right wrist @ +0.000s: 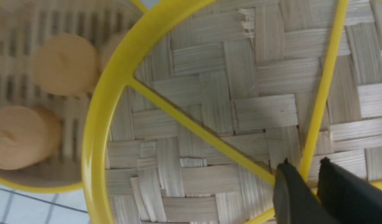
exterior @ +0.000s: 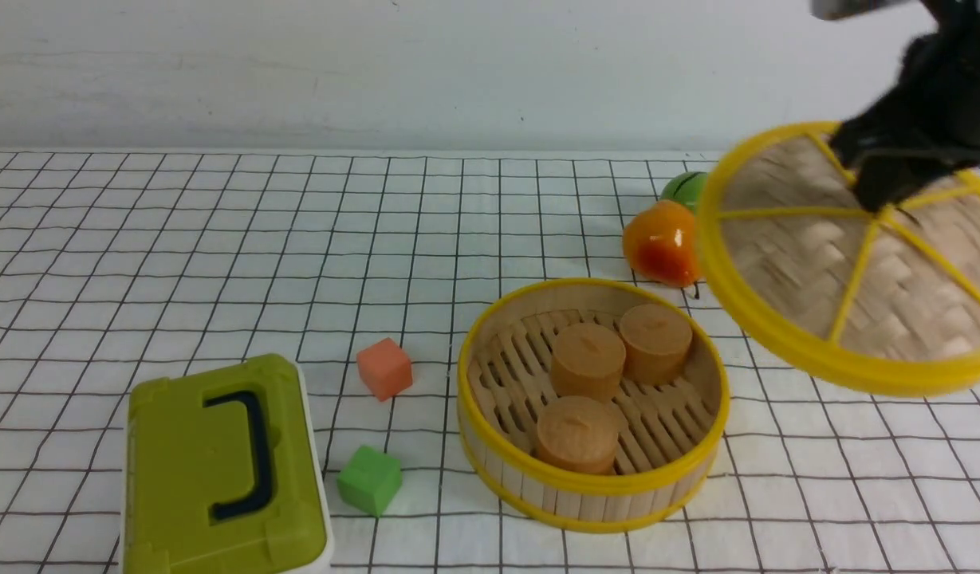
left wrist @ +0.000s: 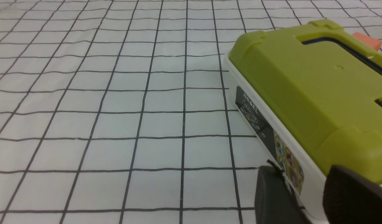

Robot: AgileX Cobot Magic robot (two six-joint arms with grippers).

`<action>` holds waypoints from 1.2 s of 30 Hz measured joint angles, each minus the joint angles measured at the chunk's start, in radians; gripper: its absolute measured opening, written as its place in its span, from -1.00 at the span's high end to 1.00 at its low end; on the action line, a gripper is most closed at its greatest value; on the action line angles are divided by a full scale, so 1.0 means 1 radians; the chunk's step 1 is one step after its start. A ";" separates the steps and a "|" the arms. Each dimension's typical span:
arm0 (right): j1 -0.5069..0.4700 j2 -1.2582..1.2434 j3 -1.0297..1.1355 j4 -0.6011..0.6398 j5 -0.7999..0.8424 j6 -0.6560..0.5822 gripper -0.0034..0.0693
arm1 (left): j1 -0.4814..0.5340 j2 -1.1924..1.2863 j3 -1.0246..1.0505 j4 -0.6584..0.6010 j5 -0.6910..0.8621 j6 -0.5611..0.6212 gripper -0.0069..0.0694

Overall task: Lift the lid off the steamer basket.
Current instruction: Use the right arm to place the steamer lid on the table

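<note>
Right gripper [exterior: 884, 199]: clenched on the lid [exterior: 816, 271] at its hub. In the right wrist view, you see its dark fingers [right wrist: 290, 193] pinching one yellow spoke [right wrist: 321, 93] where the spokes meet.

Lid: off the steamer basket [exterior: 490, 343] and held in the air, tilted, with the woven face toward the front camera. It hangs under the gripper, to the right of the basket and higher. Its lower rim is near the basket's right rim, not touching.

Basket: it sits open on the gridded cloth [exterior: 218, 239] with three round tan cakes [exterior: 587, 359] inside.

Left gripper [left wrist: 302, 170]: jaws apart, nothing between them, close beside the olive-green box [left wrist: 302, 87].
</note>
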 joint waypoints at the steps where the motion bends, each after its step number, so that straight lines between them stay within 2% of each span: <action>1: -0.035 0.000 0.034 -0.002 -0.001 0.000 0.63 | 0.000 0.000 0.000 0.000 0.000 0.000 0.19; 4: -0.111 0.007 0.126 -0.002 -0.028 0.000 0.63 | 0.000 0.000 0.000 0.000 0.000 0.000 0.19; 7: -0.141 0.028 0.208 -0.002 -0.111 0.000 0.63 | 0.000 0.000 0.000 0.000 0.000 0.000 0.19; 14: -0.143 0.113 0.308 0.017 -0.289 0.000 0.63 | 0.000 0.000 0.000 0.000 0.000 0.000 0.19; 25: -0.143 0.219 0.313 0.067 -0.347 0.000 0.63 | 0.000 0.000 0.000 0.000 0.000 0.000 0.19; 30: -0.143 0.233 0.313 0.072 -0.347 0.000 0.44 | 0.000 0.000 0.000 0.000 0.000 0.000 0.19; 33: -0.143 0.222 0.313 0.094 -0.327 0.000 0.16 | 0.000 0.000 0.000 0.000 0.000 0.000 0.19; 36: -0.143 0.187 0.314 0.114 -0.316 0.000 0.06 | 0.000 0.000 0.000 0.000 0.000 0.000 0.19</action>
